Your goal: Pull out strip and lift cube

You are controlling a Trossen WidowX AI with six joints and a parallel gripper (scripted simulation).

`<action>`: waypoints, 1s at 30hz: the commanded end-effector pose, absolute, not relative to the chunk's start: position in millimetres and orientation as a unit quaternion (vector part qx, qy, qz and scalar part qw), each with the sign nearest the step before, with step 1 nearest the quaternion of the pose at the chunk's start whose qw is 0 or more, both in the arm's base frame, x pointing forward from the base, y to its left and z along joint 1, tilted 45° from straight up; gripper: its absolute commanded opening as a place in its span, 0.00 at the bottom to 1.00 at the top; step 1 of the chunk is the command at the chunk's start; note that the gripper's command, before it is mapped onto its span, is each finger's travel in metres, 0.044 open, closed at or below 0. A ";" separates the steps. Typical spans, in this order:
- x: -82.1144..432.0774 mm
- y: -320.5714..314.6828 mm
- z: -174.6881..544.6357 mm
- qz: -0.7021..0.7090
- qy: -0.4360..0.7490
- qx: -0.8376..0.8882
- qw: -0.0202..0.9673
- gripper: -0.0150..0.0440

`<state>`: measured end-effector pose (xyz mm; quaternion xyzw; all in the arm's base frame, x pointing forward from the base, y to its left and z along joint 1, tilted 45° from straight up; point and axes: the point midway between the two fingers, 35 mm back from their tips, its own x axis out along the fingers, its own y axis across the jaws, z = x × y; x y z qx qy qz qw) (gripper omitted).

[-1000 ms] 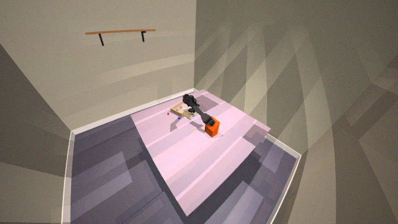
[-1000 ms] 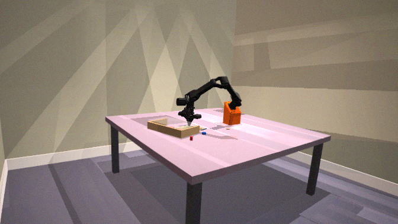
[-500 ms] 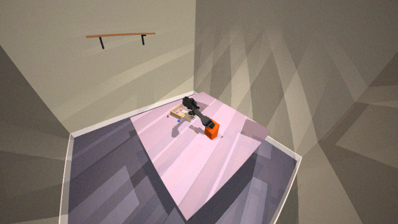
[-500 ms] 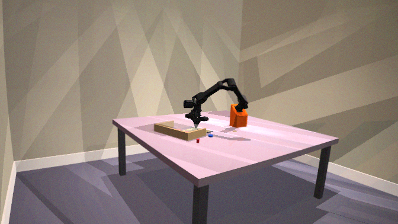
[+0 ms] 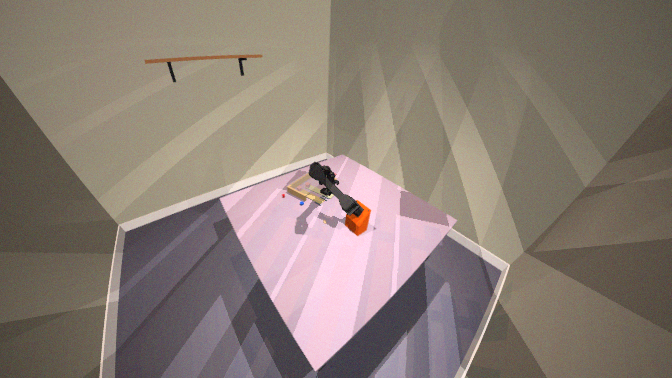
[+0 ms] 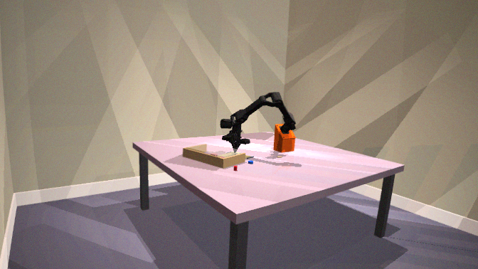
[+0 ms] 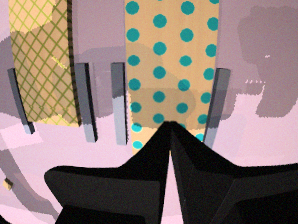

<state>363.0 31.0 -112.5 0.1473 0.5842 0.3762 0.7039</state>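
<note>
My gripper [image 7: 169, 126] [image 6: 235, 151] is shut with nothing between its fingers. In the wrist view its tips overlap the near end of a tan strip with teal dots [image 7: 172, 60], low over the table; whether they touch it I cannot tell. A tan strip with olive crosshatching [image 7: 42, 75] lies to its left. The far parts of both strips are out of the wrist view. Two small pinkish cubes [image 5: 308, 185] [image 5: 299, 188] show inside the wooden enclosure in the top view; their labels are too small to read there.
Upright grey guides [image 7: 86, 102] [image 7: 119, 105] [image 7: 218, 105] flank the strips' near ends. Low wooden walls [image 6: 203, 156] surround their far part. A red piece [image 5: 283, 196] [image 6: 235, 168] and a blue piece [image 5: 301, 203] [image 6: 250, 162] lie outside. A small tan block [image 7: 7, 184] lies at lower left.
</note>
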 end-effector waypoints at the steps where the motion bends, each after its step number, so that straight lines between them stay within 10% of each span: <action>1: 348.4 32.2 -118.3 0.377 0.593 0.149 0.696 0.25; 30: 308.2 23.7 -129.2 0.376 0.594 0.149 0.695 0.25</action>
